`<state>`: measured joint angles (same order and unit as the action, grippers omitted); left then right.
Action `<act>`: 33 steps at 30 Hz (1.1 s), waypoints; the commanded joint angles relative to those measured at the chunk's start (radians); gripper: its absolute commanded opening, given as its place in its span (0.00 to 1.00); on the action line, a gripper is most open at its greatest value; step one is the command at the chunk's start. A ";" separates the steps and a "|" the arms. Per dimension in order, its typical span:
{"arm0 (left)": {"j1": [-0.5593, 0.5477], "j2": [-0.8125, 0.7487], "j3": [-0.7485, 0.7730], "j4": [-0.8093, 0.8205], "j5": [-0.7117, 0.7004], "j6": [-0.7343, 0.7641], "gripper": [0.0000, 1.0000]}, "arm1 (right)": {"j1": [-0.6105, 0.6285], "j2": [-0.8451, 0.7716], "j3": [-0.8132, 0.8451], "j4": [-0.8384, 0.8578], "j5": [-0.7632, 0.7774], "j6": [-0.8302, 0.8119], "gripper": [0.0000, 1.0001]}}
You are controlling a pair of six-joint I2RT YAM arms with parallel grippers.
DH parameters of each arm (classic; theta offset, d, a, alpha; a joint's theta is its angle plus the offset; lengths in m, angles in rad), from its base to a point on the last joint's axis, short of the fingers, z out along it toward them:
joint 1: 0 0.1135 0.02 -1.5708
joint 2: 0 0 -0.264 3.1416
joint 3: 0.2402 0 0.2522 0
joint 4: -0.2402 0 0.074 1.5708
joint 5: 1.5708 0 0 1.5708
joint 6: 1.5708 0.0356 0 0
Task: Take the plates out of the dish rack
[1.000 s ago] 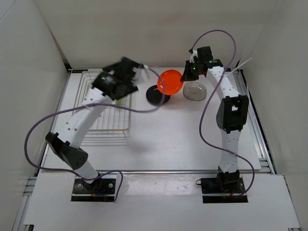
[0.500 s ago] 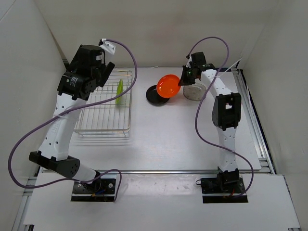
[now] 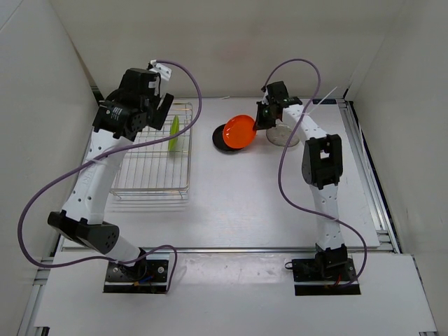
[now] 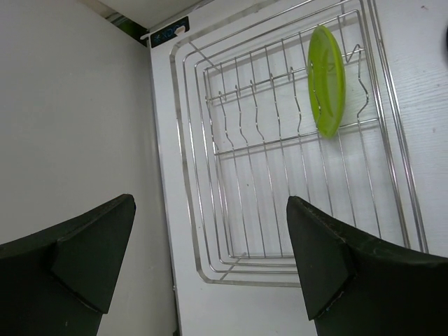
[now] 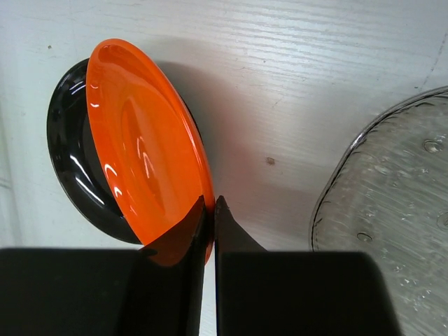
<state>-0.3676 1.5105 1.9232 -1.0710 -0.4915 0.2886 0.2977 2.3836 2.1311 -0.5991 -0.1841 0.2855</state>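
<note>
The silver wire dish rack (image 3: 150, 162) sits at the left and also shows in the left wrist view (image 4: 210, 182). A lime green plate (image 3: 173, 132) stands on edge in its far right corner, seen too in the left wrist view (image 4: 326, 79). My left gripper (image 3: 155, 112) is open and empty, high over the rack's far end (image 4: 210, 259). My right gripper (image 3: 260, 120) is shut on the rim of a red-orange plate (image 3: 238, 131), tilted over a black plate (image 3: 222, 138). In the right wrist view (image 5: 212, 210) the red-orange plate (image 5: 143, 147) overlaps the black plate (image 5: 70, 147). A clear glassy plate (image 3: 283, 135) lies to the right (image 5: 392, 189).
White walls enclose the table on the left, back and right. A metal rail runs along the table's right edge (image 3: 367, 175). The left arm's purple cable (image 3: 42, 203) loops out left of the rack.
My left arm swung from over the rack's right side up to its far left and stays open. My right gripper lowered the red-orange plate leftward over the black plate.
</note>
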 commanded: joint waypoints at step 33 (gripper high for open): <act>0.147 0.028 -0.194 0.236 0.591 -0.196 1.00 | 0.049 -0.334 -0.080 -0.076 0.035 -0.163 0.76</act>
<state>-0.2504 1.5032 1.7458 -0.9634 -0.0727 0.1631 0.3481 2.1738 2.0533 -0.6537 -0.1520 0.1833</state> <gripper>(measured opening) 0.998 0.761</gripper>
